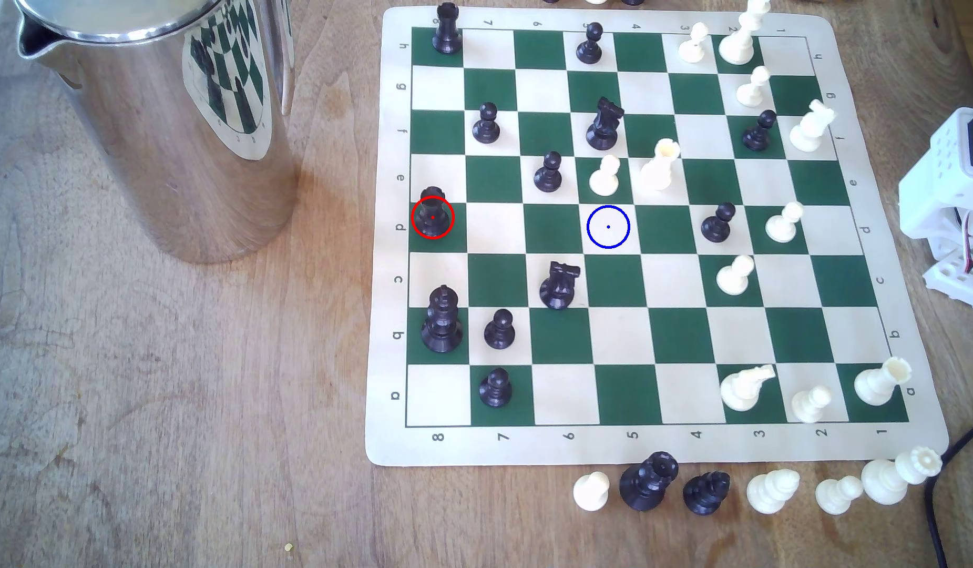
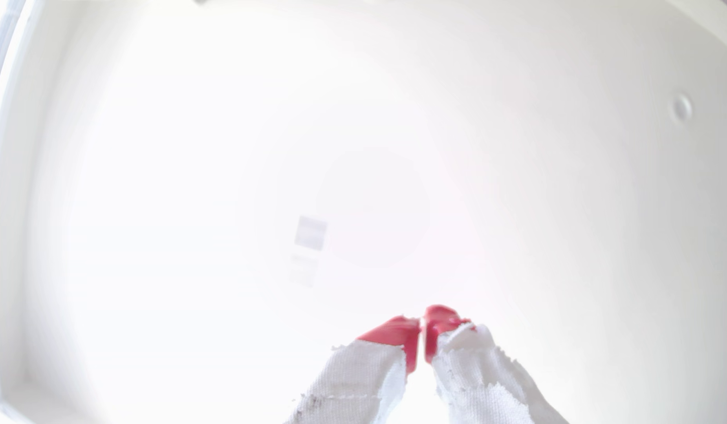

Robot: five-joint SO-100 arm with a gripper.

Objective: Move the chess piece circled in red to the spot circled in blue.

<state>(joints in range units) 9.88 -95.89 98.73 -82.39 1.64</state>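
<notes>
The black rook [image 1: 432, 210] ringed in red stands upright on a green square in the file-8 column at the exterior view's left edge of the chessboard [image 1: 659, 453], in the row marked d. Along that same row, three squares toward the exterior view's right, lies the blue-ringed cream square [image 1: 608, 226] with a blue dot at its centre; nothing stands on it, and the two squares between it and the rook are bare. Just above the ringed square in that view stands a white pawn [image 1: 605, 176], with a white rook [image 1: 660, 165] beside it and a black knight [image 1: 603, 124] further up. A second black knight [image 1: 559, 285] sits one row below and one column to the left of the ringed square. The black king [image 1: 441, 319] stands two rows below the ringed rook in the same column. Captured pieces line the wooden worktop [image 1: 173, 409] below the board's lower edge. A shiny steel jug [image 1: 162, 125] stands on the worktop well to the exterior view's left of the board, mirroring the squares. White arm parts [image 1: 954, 185] sit past the board's right edge.

In the wrist view the tool [image 2: 422, 326] points at a washed-out white surface, its red fingertips [image 2: 398, 330] nearly touching, with cloth-wrapped fingers behind them and nothing between them
</notes>
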